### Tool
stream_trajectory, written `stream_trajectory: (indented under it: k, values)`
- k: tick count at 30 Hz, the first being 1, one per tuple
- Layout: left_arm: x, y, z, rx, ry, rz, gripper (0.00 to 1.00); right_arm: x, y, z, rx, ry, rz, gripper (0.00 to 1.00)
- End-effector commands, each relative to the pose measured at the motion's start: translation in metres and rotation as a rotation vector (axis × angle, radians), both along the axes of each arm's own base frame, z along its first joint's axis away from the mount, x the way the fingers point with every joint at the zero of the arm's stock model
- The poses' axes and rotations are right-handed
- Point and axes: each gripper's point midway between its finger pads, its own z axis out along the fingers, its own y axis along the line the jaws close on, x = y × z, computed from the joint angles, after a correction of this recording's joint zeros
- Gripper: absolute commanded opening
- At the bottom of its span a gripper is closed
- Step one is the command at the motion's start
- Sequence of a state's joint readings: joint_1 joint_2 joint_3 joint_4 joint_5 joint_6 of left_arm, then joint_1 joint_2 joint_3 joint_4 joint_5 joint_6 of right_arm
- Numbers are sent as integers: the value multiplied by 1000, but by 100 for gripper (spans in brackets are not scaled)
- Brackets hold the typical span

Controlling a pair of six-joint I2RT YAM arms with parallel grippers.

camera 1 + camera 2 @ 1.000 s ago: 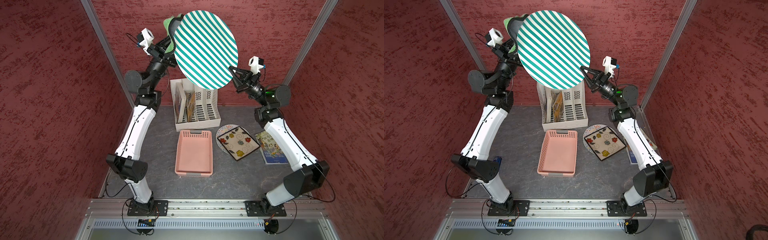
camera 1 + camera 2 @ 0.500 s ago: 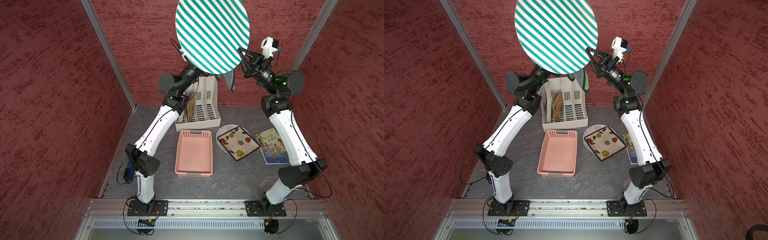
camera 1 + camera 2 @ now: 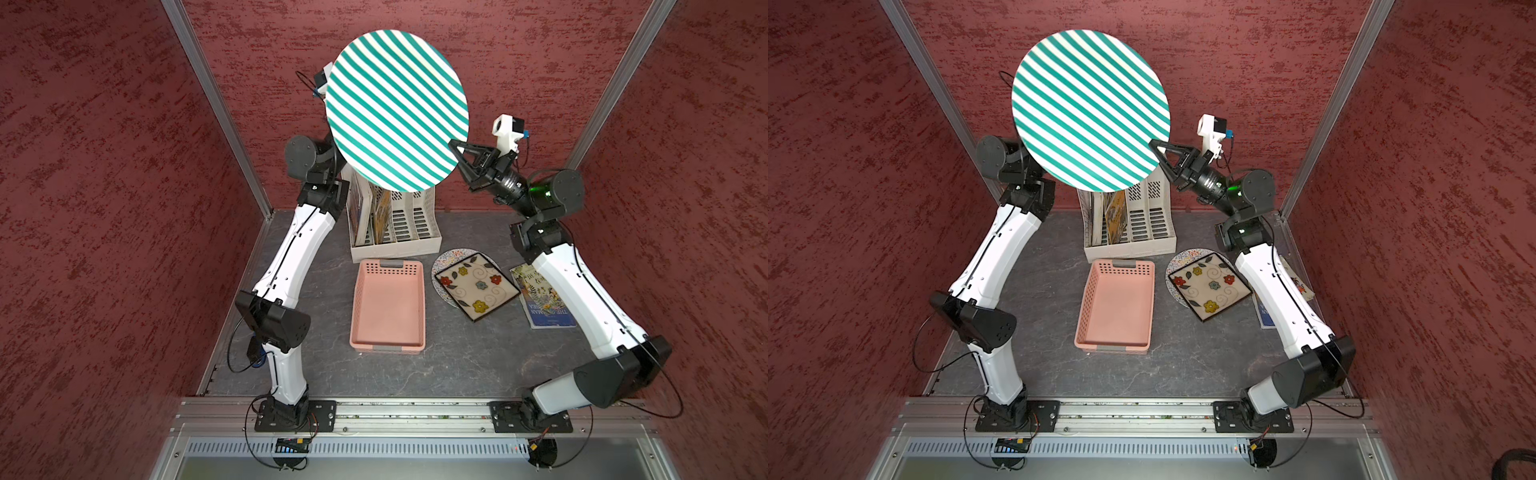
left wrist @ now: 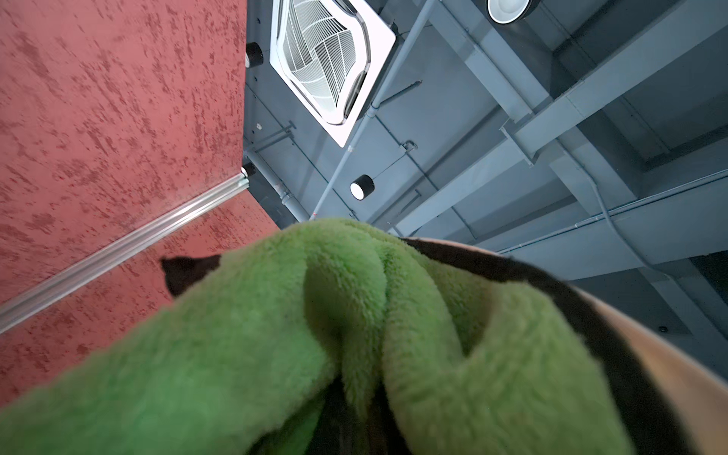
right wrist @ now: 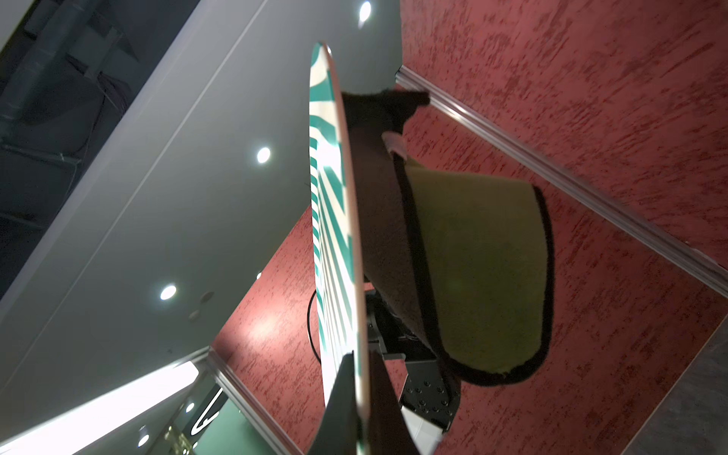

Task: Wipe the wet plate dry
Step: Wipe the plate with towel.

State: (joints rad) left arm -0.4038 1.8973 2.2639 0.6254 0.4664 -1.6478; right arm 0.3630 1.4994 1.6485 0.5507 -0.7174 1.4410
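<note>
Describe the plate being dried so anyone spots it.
Above the white file rack at the back, the right gripper holds a large round plate by its edge. Unlike the flowered square plate on the table, it has green-and-white stripes.

Plate (image 3: 397,110) above file rack (image 3: 395,249), basket (image 3: 388,307) before it, tray (image 3: 476,286) on dish (image 3: 451,258) beside basket

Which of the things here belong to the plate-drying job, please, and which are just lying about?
Job: striped plate, cloth.
Lying about: basket, rack, square dish on a round dish, book.
</note>
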Motion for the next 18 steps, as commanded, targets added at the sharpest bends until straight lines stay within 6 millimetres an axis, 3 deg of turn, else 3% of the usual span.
stream_trajectory:
  k: [1, 5, 9, 13, 15, 18]
  values:
    - [-56, -21, 20, -48, -149, -129, 0, 33, -12, -4, -11, 39, -110, 0]
    - [-69, -41, 7, -41, -142, -229, 0, 68, -48, 17, 27, 35, -250, 0]
    - [-85, -35, -7, -10, -140, -205, 0, 93, -100, 14, 53, 87, -415, 0]
    - [-81, -3, -29, 25, -87, -90, 0, 95, -150, -16, 14, 156, -586, 0]
    - [-74, 18, -44, 49, -45, -23, 0, 76, -164, -30, -29, 192, -666, 0]
    - [-52, 53, -80, 157, 62, 115, 0, 61, -180, -88, -142, 343, -789, 0]
